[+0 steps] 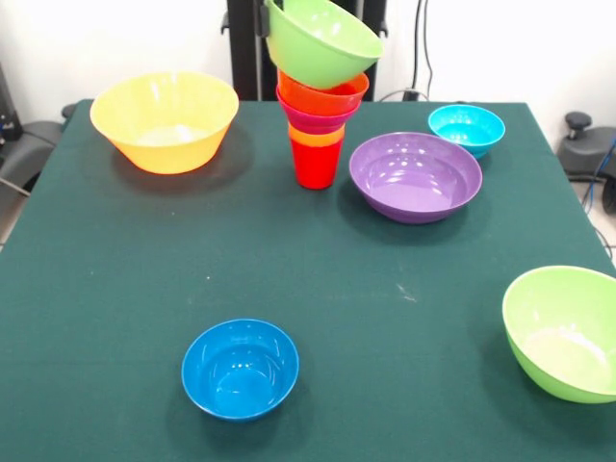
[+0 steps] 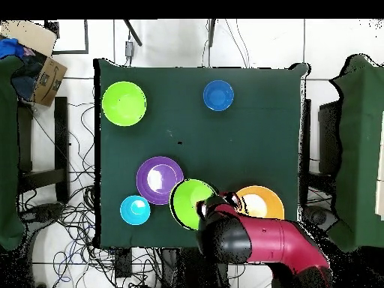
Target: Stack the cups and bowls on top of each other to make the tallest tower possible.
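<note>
The tower [image 1: 317,125] stands at the far middle of the table: a red cup [image 1: 315,166] as base, then an orange cup, a pink bowl and an orange bowl [image 1: 322,95]. A lime green bowl [image 1: 322,40] sits tilted on top, its bottom at the orange bowl's rim. My gripper [image 1: 262,19] is shut on that bowl's left rim at the picture's top edge. In the overhead view the arm covers the tower, and the green bowl [image 2: 187,201] shows beside the gripper [image 2: 204,211].
Loose on the green table [image 1: 289,269]: a large yellow-orange bowl [image 1: 164,120], a purple bowl [image 1: 414,175], a light blue bowl [image 1: 466,128], a dark blue bowl [image 1: 240,369] and a second lime green bowl [image 1: 568,332]. A cardboard box [image 2: 37,60] stands off the table.
</note>
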### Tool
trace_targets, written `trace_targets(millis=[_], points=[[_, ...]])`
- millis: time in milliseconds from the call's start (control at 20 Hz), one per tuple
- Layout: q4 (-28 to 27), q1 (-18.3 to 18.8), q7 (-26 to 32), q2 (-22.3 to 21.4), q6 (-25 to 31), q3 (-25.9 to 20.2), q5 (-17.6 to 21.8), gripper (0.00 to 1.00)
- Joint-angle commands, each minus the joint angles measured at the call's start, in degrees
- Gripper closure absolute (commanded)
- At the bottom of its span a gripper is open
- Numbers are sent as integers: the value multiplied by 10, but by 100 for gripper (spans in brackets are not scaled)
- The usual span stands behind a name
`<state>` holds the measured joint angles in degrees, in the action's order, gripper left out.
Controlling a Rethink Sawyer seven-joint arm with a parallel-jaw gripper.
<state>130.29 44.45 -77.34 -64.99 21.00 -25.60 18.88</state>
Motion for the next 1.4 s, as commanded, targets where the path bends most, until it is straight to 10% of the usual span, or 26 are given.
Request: trace_targets(millis=[50, 1400], points=[[38, -2, -64, 44, -28, 0, 14, 100], [63, 48, -47, 73, -21, -70, -21, 100]])
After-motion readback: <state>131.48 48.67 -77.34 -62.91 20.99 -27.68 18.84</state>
